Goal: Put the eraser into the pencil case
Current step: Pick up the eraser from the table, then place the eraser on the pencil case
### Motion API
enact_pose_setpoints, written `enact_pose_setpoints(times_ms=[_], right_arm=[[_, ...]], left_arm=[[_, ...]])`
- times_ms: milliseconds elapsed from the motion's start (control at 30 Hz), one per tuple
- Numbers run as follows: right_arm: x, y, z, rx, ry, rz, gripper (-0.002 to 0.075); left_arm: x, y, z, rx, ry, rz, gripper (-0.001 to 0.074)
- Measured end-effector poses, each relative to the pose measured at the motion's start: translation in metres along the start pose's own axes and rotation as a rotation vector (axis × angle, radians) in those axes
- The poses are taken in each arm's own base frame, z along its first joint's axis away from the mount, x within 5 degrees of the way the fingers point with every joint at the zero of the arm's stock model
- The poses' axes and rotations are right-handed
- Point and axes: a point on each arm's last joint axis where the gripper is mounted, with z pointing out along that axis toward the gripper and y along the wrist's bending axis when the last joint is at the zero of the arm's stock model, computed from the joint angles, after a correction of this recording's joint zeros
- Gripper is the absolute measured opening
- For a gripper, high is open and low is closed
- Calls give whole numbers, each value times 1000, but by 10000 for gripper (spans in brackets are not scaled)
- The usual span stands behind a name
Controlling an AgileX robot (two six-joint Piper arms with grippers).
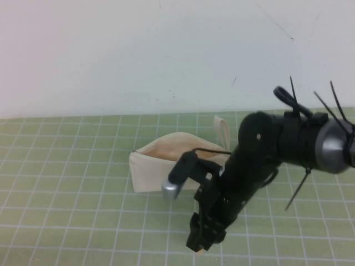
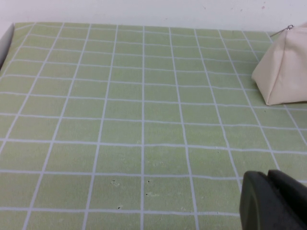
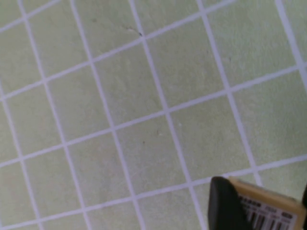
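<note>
Right gripper low over the green grid mat, nearer the camera than the pencil case, fingers clamped on the eraser, barcode label showing. Pencil case lies on the mat just behind it, mouth open, loop strap at its far end. Left gripper beside the case, fingers closed, empty.

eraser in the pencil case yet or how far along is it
Not yet. The right gripper is closed on the eraser, low over the green mat in front of the pencil case, which lies open. Carrying it over and dropping it in remains. The left gripper idles apart.
</note>
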Motion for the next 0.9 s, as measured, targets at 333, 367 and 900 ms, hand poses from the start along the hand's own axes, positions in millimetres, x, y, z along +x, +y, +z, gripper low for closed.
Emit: enact_pose_setpoints(times_ms=[333,367,900], right_arm=[[-57,4,-61,18,-130,-79,301],[-64,4,-70,44,-161,-99,301],[-101,-33,-87,419,-287,-254,294]], left_arm=[[0,0,0,0,0,0,-1],[0,0,0,0,0,0,-1],[0,0,0,0,0,0,-1]])
